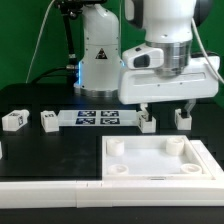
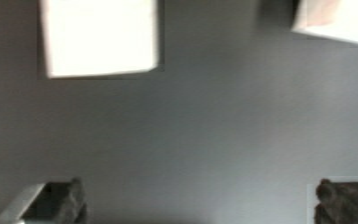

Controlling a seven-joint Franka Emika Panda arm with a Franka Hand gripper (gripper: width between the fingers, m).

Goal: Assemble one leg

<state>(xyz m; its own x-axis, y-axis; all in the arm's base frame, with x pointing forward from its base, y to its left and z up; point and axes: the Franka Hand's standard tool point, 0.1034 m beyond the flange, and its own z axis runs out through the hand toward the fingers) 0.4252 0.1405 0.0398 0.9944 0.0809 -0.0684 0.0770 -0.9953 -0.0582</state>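
Several legs, small white pegs with marker tags, lie on the black table: two at the exterior view's left and two close together under the arm. My gripper hangs open and empty just above and between those two. In the wrist view the open gripper has only bare dark table between its fingertips, and two blurred white shapes, apparently those legs, lie beyond them. The large white square rimmed piece with corner holes lies in front.
The marker board lies flat on the table between the left legs and the arm. The robot's white base stands behind it. A white ledge runs along the table's front edge.
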